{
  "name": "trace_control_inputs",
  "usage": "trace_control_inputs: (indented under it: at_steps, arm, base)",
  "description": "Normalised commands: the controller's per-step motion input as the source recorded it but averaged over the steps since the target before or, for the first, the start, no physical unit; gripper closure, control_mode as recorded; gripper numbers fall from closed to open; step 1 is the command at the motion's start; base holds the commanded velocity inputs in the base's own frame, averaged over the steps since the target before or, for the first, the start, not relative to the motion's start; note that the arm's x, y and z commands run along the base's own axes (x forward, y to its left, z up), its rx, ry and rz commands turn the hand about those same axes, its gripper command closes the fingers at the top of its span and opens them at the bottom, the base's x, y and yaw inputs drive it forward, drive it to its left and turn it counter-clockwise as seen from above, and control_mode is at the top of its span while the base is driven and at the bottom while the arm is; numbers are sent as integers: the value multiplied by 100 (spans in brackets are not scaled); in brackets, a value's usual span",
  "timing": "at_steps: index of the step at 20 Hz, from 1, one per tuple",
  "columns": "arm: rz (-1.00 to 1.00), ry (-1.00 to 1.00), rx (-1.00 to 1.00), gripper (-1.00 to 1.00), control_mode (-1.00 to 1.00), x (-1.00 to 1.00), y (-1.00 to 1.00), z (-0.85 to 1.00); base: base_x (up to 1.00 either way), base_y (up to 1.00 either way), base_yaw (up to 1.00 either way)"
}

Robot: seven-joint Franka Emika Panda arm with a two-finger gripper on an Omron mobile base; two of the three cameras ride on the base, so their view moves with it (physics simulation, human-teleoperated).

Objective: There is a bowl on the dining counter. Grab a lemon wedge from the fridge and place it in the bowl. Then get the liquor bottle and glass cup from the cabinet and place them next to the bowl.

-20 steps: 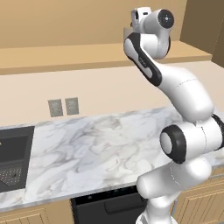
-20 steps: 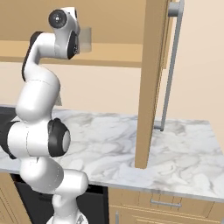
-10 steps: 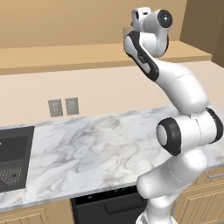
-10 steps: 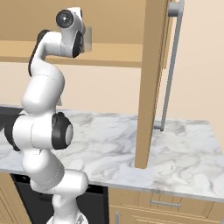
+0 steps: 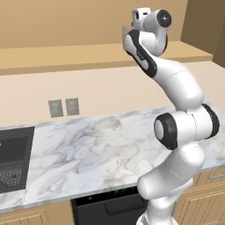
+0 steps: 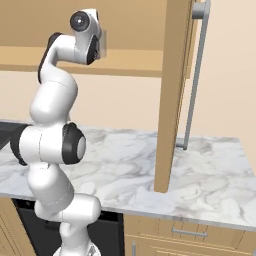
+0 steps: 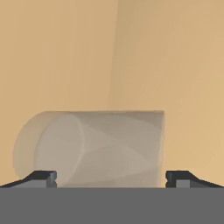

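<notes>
The glass cup (image 7: 98, 148), clear and faintly grey, stands on the shelf of the tan wooden cabinet (image 5: 88, 57); in the rolled hand view it appears on its side. My gripper (image 7: 111, 180) is open, one dark fingertip (image 7: 43, 178) on each side of the cup's near part, and no contact shows. From the right base view the cup (image 6: 104, 48) shows just beyond my raised white hand. The bowl, lemon wedge, liquor bottle, fridge and dining counter are out of view.
The cabinet's open door (image 6: 172, 90) with its long metal handle (image 6: 195, 80) hangs down to my right. Below lies a marble counter (image 5: 96, 149) with a black sink (image 5: 13, 158) at the left, a dishwasher (image 5: 105, 208) under it and wall outlets (image 5: 63, 107).
My hand has crept a little forward into the cabinet toward the glass cup, and the elbow has swung in. The fingers stayed open.
</notes>
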Motion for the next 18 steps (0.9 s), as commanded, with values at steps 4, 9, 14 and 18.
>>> trace_control_inputs:
  at_steps: [4, 9, 14, 18]
  arm:
    - [0, 0, 0, -100, -100, 9, 0, -7]
    - [0, 0, 0, -100, -100, 0, 0, -22]
    - [0, 0, 0, -100, -100, 0, 0, -25]
    - [0, 3, 0, -100, -100, 0, 0, -24]
  base:
    - [0, 0, 0]
    - [0, 0, 0]
    - [0, 0, 0]
    - [0, 0, 0]
